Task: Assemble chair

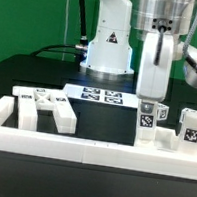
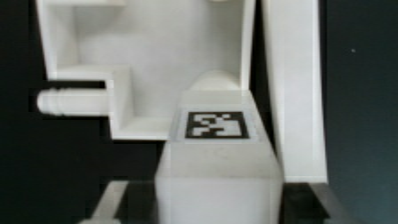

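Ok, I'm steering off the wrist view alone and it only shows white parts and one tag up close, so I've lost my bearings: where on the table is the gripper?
Observer: The gripper is holding a tagged part on the exterior view's right, just beside the marker board.
Operator: Are there parts anywhere else?
Observer: Yes, a single chair part lies at the exterior view's left, inside the corner of the border rail.
Operator: And further toward the exterior view's right?
Observer: A small tagged block stands next to your part, and a larger tagged block beyond it.
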### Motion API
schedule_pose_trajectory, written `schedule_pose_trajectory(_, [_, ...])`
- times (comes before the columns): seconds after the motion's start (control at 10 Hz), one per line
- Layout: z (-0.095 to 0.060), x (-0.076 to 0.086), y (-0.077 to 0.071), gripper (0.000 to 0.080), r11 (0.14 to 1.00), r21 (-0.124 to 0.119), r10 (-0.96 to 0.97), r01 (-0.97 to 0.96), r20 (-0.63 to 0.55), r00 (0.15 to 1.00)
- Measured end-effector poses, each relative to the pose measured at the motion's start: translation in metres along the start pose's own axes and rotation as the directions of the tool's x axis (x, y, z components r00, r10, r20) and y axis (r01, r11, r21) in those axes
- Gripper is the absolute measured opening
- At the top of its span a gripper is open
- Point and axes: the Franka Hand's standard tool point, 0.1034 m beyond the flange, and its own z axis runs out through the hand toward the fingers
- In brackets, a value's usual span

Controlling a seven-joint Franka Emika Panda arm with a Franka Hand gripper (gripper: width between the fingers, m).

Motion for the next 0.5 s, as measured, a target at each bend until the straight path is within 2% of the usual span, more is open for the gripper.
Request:
schedule_pose_trajectory(0.3, [0.0006,-0.0065,0.0015,0.0292,0.983,-0.001,0.182,-0.182,0.009,0.983])
schedule_pose_trajectory(0.5, [0.0010,-0.0107,0.0023,0.0292,0.978,-0.008,0.210,-0.209,0.030,0.977])
